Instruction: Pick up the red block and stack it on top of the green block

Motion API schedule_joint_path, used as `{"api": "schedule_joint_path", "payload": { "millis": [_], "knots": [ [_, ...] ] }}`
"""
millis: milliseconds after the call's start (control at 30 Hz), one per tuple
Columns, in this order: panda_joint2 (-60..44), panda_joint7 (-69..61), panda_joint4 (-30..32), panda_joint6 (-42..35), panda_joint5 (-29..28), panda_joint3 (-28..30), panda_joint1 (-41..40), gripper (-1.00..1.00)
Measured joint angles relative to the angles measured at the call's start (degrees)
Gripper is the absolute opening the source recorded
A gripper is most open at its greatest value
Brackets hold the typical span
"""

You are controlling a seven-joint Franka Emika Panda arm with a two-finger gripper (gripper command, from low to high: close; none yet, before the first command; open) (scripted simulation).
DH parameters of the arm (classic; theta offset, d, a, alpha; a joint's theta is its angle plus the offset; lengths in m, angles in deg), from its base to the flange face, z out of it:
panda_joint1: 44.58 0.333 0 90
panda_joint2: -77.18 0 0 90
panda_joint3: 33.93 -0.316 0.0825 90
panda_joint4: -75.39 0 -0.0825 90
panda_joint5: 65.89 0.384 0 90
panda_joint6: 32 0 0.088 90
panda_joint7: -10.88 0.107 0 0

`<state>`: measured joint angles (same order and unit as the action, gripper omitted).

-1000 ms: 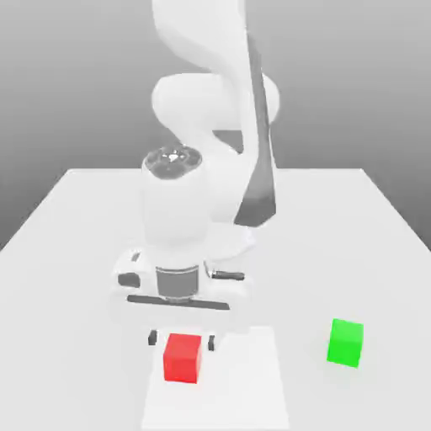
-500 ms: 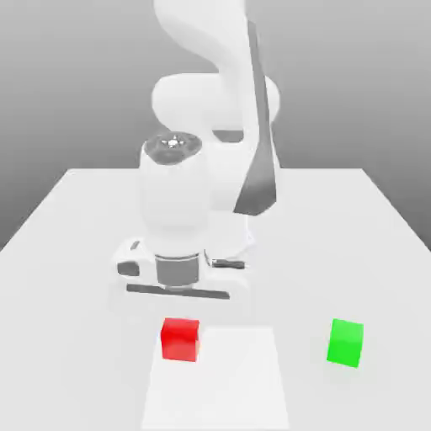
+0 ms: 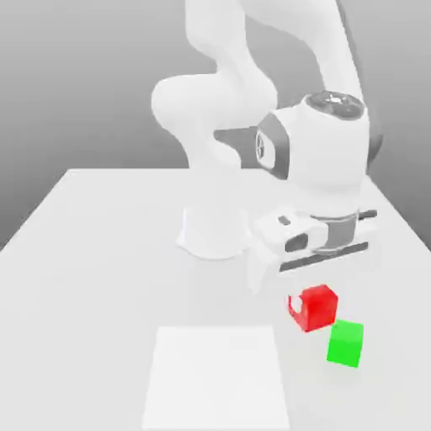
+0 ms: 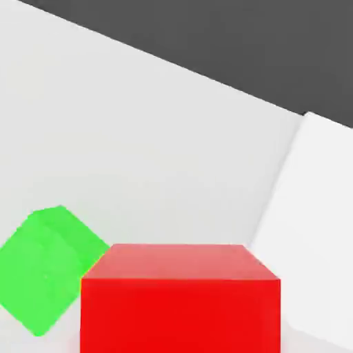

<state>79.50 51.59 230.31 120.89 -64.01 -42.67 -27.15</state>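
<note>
We see no container, only our gripper grasping the red block above the tabletop, near the green block towards the exterior view's right edge.

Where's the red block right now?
In the exterior view, the red block is toward the right, held up under the robot's claw, just to the left of the green block.
</note>
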Motion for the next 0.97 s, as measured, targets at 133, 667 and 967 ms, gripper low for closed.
{"api": "schedule_joint_path", "payload": {
  "millis": [133, 667, 967],
  "knots": [
    [0.4, -0.7, -0.3, -0.8, 0.2, -1.6, 4.0, -1.00],
    [-6.4, -5.4, -0.7, 5.3, 6.5, -2.1, 4.8, -1.00],
    [-10.7, -1.0, -0.8, 9.3, 0.3, 0.3, 6.1, -1.00]
  ]
}}
